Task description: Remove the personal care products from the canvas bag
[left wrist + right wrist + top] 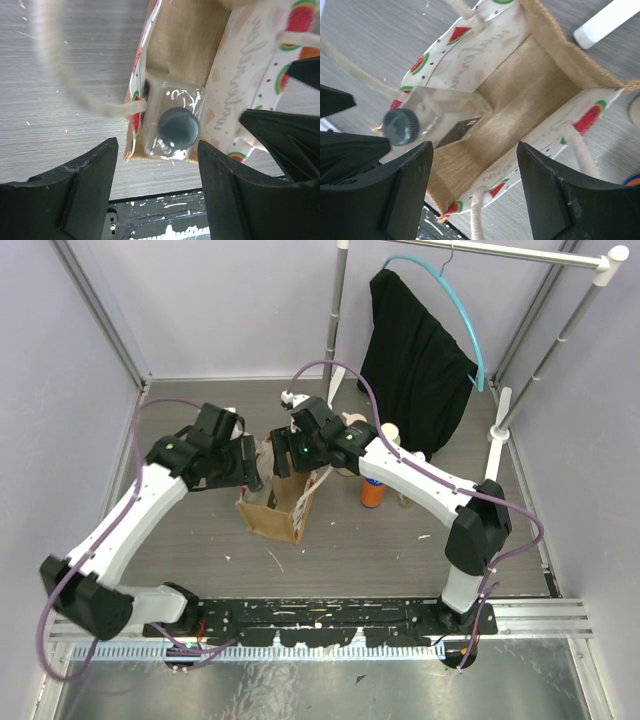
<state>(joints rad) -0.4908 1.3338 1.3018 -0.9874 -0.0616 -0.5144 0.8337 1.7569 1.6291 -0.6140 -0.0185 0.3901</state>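
The canvas bag stands open on the table, with a watermelon print on its sides. A clear bottle with a dark grey cap leans in one corner of the bag; it also shows in the right wrist view. My left gripper is open, its fingers on either side of that bottle's cap and apart from it. My right gripper is open and empty over the bag's mouth. In the top view both grippers, left and right, hang over the bag's far rim. An orange bottle with a blue cap stands on the table right of the bag.
More small bottles stand behind the orange one. A black garment hangs on a blue hanger from a rack at the back right. A rope handle loops outside the bag. A white object lies beyond the bag.
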